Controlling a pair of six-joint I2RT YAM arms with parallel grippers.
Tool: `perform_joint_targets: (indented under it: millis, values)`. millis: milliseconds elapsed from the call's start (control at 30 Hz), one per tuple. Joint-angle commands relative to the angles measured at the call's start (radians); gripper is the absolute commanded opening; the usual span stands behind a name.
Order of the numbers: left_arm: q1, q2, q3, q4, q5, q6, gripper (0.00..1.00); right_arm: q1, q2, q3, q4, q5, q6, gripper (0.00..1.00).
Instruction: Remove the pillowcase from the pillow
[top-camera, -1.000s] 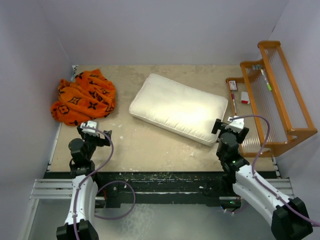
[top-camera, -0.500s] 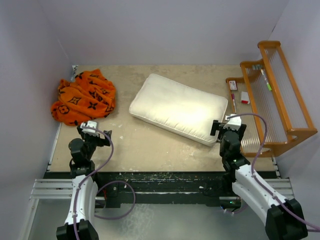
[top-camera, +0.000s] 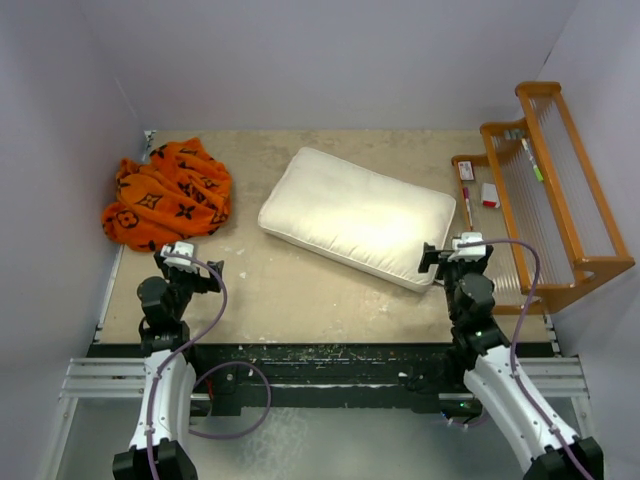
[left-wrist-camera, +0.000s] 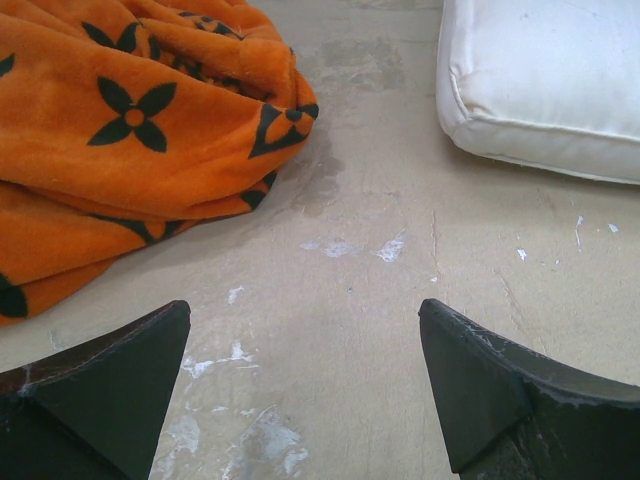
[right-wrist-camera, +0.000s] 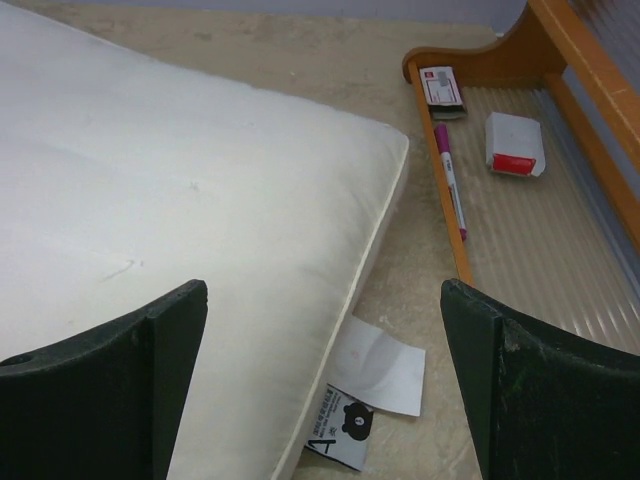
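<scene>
Your pillowcase (top-camera: 166, 194) lies off the pillow, bunched in a crumpled orange heap at the upper left of the top view, close to the left wall. The bare cream pillow (top-camera: 357, 216) lies flat and slanted at the centre of the table (top-camera: 300, 295), well apart from the heap. Your left gripper (left-wrist-camera: 305, 320) sits low in the left of the top view, just below the pillowcase. In its wrist view the two dark fingers (left-wrist-camera: 110, 375) are spread wide over bare tabletop and grip nothing. There the orange folds fill the upper left of the frame and a pillow corner shows at the upper right. Your right gripper (right-wrist-camera: 325, 300) is at the pillow's lower right corner in the top view. Its fingers (right-wrist-camera: 110, 350) are also spread wide with nothing pinched, one in front of the pillow's surface and the other over the table beside it. A small white tag (right-wrist-camera: 375, 372) pokes out from under the pillow's edge near the bottom of that view. On the right stands a wooden rack (top-camera: 560, 210), its tray holding a pink marker (right-wrist-camera: 447, 175), a white and red eraser (right-wrist-camera: 514, 144) and a small card (right-wrist-camera: 440, 88).
</scene>
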Motion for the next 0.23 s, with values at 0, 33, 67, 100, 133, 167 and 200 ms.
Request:
perform_joint_targets:
  millis: [0, 33, 67, 100, 133, 167, 200]
  values:
    - [-0.002, 0.004, 0.003, 0.037, -0.005, -0.011, 0.99, -0.001, -0.077, -0.038, 0.014, 0.003, -0.009, 1.00]
    - [-0.003, 0.005, 0.003, 0.037, -0.003, -0.010, 0.99, -0.001, -0.072, -0.041, 0.026, 0.019, -0.006, 1.00]
    - [-0.003, 0.005, 0.003, 0.037, -0.003, -0.011, 0.99, -0.001, -0.058, -0.038, 0.028, 0.028, -0.002, 1.00]
    - [-0.002, 0.004, 0.003, 0.037, -0.003, -0.011, 0.99, -0.001, -0.040, -0.037, 0.040, 0.069, 0.014, 1.00]
    - [-0.003, 0.004, 0.003, 0.037, -0.003, -0.011, 0.99, -0.002, -0.041, -0.043, 0.048, 0.095, 0.026, 1.00]
    - [-0.004, 0.002, 0.003, 0.036, -0.003, -0.010, 0.99, -0.002, -0.055, -0.047, 0.047, 0.098, 0.028, 1.00]
    - [-0.002, 0.001, 0.003, 0.035, -0.003, -0.011, 0.99, -0.004, -0.079, -0.057, 0.041, 0.092, 0.027, 1.00]
